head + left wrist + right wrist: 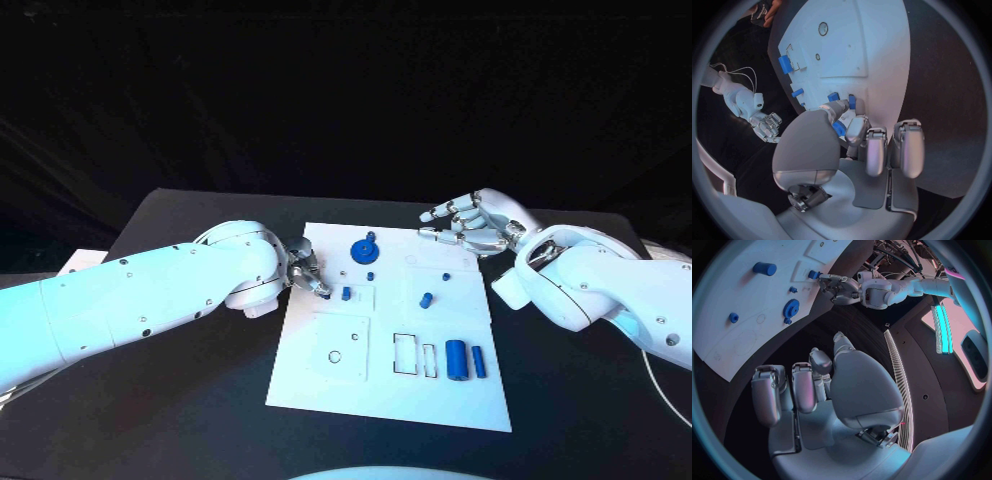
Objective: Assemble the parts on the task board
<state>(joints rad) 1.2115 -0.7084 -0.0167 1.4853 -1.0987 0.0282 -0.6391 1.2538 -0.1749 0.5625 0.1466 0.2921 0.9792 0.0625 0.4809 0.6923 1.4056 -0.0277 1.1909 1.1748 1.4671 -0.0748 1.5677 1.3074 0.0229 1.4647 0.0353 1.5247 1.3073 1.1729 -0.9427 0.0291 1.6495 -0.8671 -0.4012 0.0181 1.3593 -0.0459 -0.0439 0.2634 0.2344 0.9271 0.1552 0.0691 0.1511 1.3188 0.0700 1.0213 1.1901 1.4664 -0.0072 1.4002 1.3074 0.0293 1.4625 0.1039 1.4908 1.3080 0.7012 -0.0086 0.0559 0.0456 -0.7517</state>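
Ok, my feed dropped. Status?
Left hand pinching a blue part on the board. Right hand open, off the board. Nothing in the way.

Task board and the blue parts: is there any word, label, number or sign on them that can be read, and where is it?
None can be read.
The task board carries only thin outlines of rectangles and circles, no letters or digits.
The blue parts, such as the gear and the cylinder, are plain.
The arms and both hands bear no legible marking.
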